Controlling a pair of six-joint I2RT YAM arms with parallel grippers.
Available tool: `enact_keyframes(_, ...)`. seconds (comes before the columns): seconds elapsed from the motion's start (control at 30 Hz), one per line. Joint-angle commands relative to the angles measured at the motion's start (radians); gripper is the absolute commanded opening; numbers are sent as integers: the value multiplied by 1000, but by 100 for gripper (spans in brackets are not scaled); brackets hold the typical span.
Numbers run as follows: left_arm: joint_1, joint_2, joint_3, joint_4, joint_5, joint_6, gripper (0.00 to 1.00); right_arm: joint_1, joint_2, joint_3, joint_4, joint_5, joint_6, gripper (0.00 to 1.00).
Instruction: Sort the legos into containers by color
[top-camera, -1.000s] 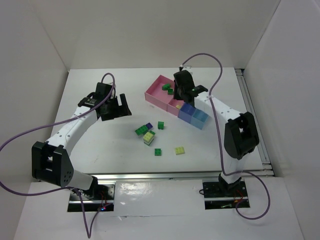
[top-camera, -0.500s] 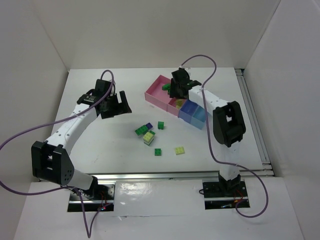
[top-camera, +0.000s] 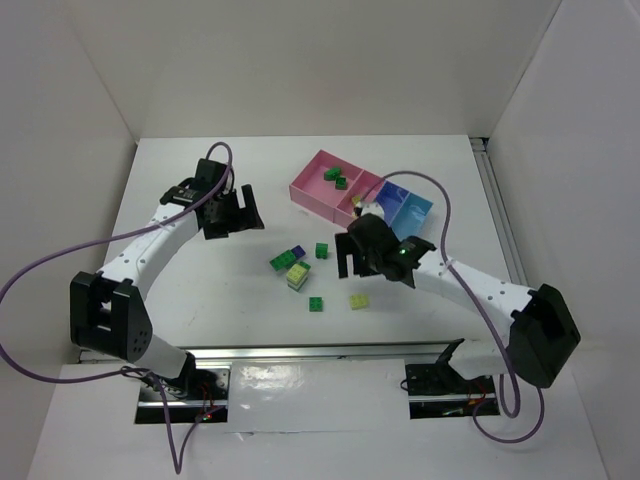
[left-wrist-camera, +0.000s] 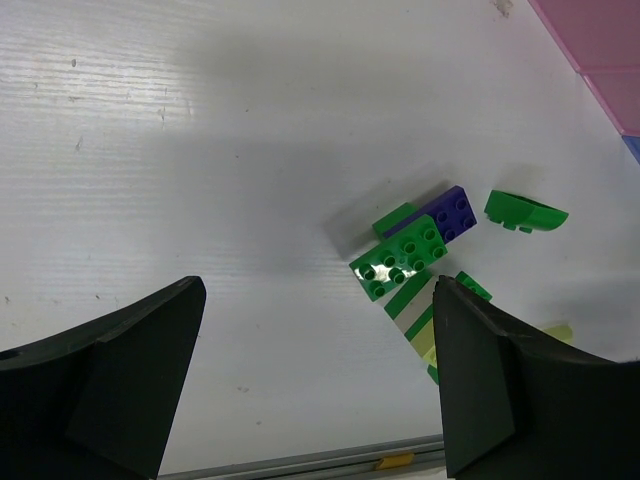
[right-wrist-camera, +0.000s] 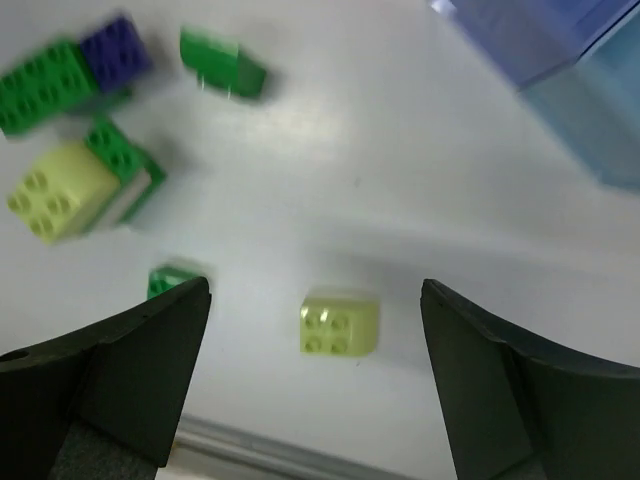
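The overhead camera sits high behind the arm bases, looking down and forward across the whole table (top-camera: 230, 295) — the brick cluster (top-camera: 291, 266) lies near mid-frame. Both wrist cameras look steeply down from close by and share that cluster — the left shows it right of centre, the right shows it upper-left.

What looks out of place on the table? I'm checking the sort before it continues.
One green brick seems tipped on its side near the purple brick; a pale yellow brick seems stacked on a second green brick. Nothing looks spilled or damaged.
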Motion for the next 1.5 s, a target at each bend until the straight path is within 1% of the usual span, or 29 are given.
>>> enact_keyframes(0.0, 6, 12, 28, 2, 2, 24, 96, 75, -35, -104, -92, -78, 137, 93)
enact_keyframes(0.17, -5, 12, 19, 2, 2, 24, 96, 182, -57, -186, -108, -103, 246, 93)
enact_keyframes(0.3, -5, 12, 8, 2, -7, 24, 96, 204, -58, -221, -131, -123, 277, 93)
enact_keyframes(0.4, -5, 22, 8, 2, -7, 24, 96, 204, -48, -250, -27, -229, 277, 94)
enact_keyframes(0.47, -5, 31, 8, 2, -7, 24, 96, 204, -29, -264, 33, -269, 277, 94)
enact_keyframes(0.53, -5, 31, 17, 2, 4, 15, 96, 213, 13, -264, 45, -258, 291, 94)
enact_keyframes(0.57, -5, 31, 17, 2, 4, 15, 96, 213, 30, -264, 46, -229, 291, 94)
enact_keyframes(0.63, -5, 41, 37, 2, 13, 15, 96, 213, 82, -244, 23, -186, 291, 98)
enact_keyframes(0.73, -14, 52, 47, 2, 2, 15, 96, 170, 139, -221, 22, -174, 280, 98)
enact_keyframes(0.97, -14, 61, 56, 2, -7, 25, 96, 112, 241, -123, 32, -111, 259, 98)
enact_keyframes(1.13, -14, 72, 65, 2, -7, 44, 96, 112, 322, -46, 32, -86, 227, 98)
enact_keyframes(1.2, -14, 81, 86, 2, -7, 44, 96, 126, 342, -22, 19, -66, 216, 94)
enact_keyframes(1.23, -14, 92, 87, 2, -7, 44, 96, 135, 357, -22, -3, -53, 226, 90)
enact_keyframes(1.27, -14, 92, 96, 2, -7, 44, 96, 144, 371, -8, -14, -52, 227, 87)
enact_keyframes(1.33, -14, 101, 96, 2, -7, 44, 96, 155, 380, 8, -60, -2, 257, 83)
enact_keyframes(1.37, -14, 101, 96, 2, -7, 44, 96, 168, 389, 23, -77, 16, 266, 78)
enact_keyframes(1.43, -14, 101, 96, 2, -7, 44, 96, 181, 390, 46, -111, 53, 276, 73)
enact_keyframes(1.47, -14, 101, 96, 2, -7, 44, 96, 181, 400, 46, -120, 62, 276, 69)
